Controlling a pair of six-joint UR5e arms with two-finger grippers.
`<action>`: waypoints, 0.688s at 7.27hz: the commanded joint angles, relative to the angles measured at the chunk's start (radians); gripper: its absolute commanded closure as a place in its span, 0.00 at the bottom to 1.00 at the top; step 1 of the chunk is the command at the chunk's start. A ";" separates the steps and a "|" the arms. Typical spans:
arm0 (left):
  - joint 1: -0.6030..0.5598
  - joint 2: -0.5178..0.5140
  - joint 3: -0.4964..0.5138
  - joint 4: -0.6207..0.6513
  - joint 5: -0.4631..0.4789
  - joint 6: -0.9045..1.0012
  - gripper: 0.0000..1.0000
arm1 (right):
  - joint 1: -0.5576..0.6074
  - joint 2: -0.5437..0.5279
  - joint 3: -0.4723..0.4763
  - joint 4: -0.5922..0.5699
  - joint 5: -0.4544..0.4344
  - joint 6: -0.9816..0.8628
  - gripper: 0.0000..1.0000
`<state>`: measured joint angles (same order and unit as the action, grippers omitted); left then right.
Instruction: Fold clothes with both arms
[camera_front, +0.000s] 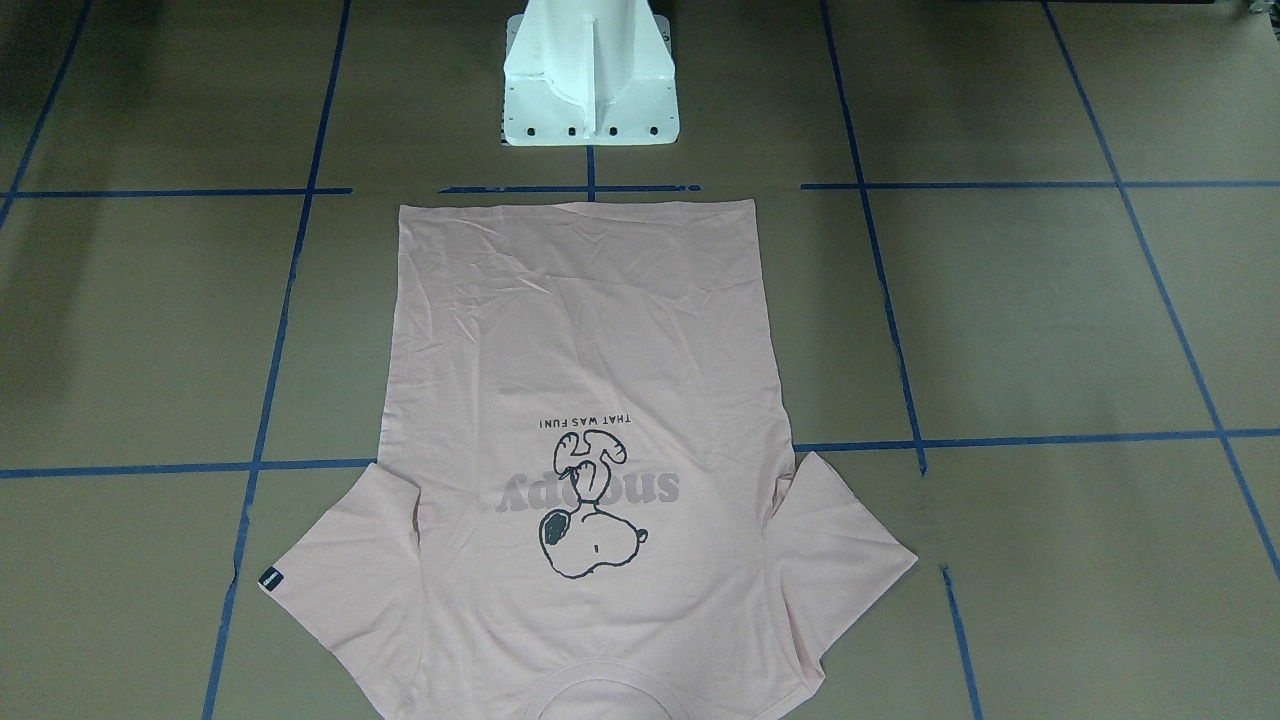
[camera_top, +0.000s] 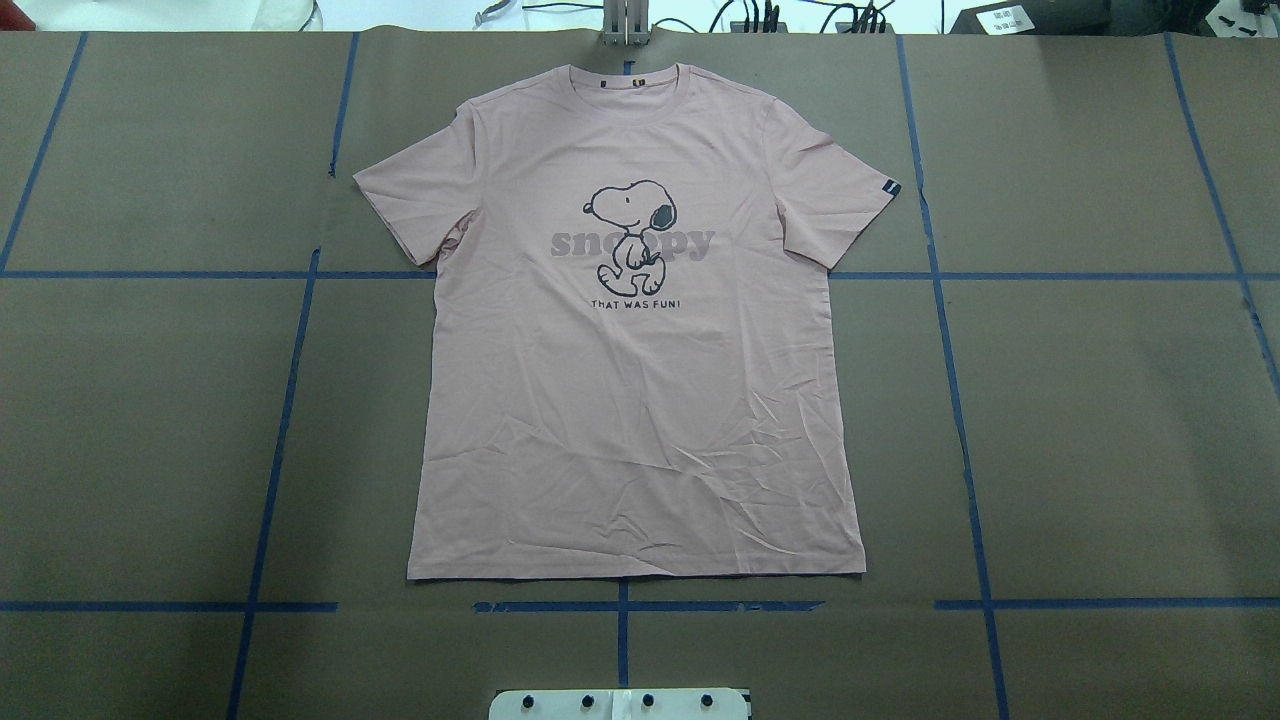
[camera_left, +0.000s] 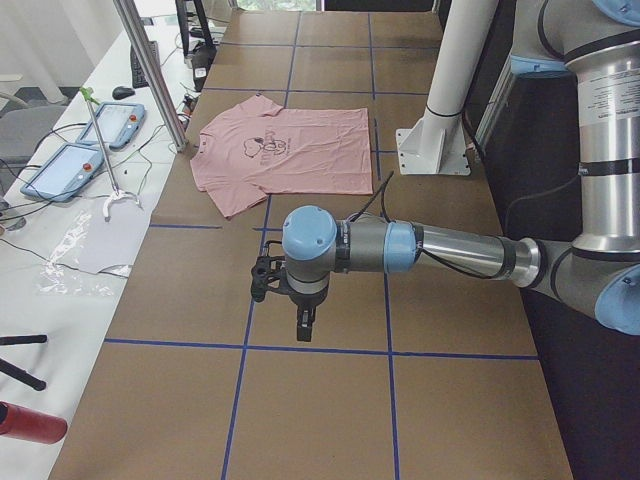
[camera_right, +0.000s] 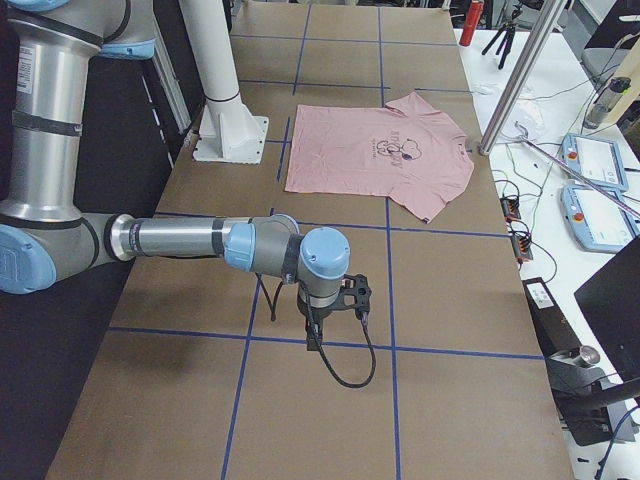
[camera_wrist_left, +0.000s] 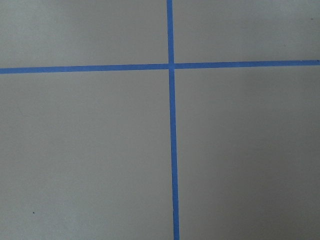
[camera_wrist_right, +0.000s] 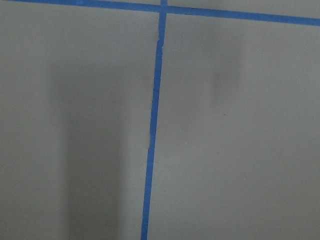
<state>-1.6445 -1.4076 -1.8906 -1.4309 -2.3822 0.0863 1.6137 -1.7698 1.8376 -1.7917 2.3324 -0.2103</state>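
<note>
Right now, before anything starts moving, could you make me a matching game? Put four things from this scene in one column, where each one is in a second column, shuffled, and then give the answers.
Things:
1. T-shirt
2. sleeve tag
3. white pedestal
4. left gripper

Places:
A. stands just beyond the garment's hem
B. lies spread flat, print facing up
C. sits on the edge of one sleeve
D. hangs over bare table, well away from the garment

Pairs: 1-B, 2-C, 3-A, 4-D
</note>
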 joint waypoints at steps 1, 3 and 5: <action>0.002 -0.004 -0.017 -0.005 -0.002 0.003 0.00 | 0.000 0.000 0.002 0.000 0.002 -0.003 0.00; 0.002 0.009 -0.134 -0.005 -0.012 0.003 0.00 | -0.002 0.001 -0.001 0.074 0.010 0.002 0.00; 0.005 0.001 -0.111 -0.043 -0.003 0.001 0.00 | -0.002 0.006 0.002 0.341 0.005 0.005 0.00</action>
<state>-1.6415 -1.4031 -2.0035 -1.4467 -2.3920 0.0893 1.6125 -1.7676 1.8379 -1.6181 2.3400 -0.2069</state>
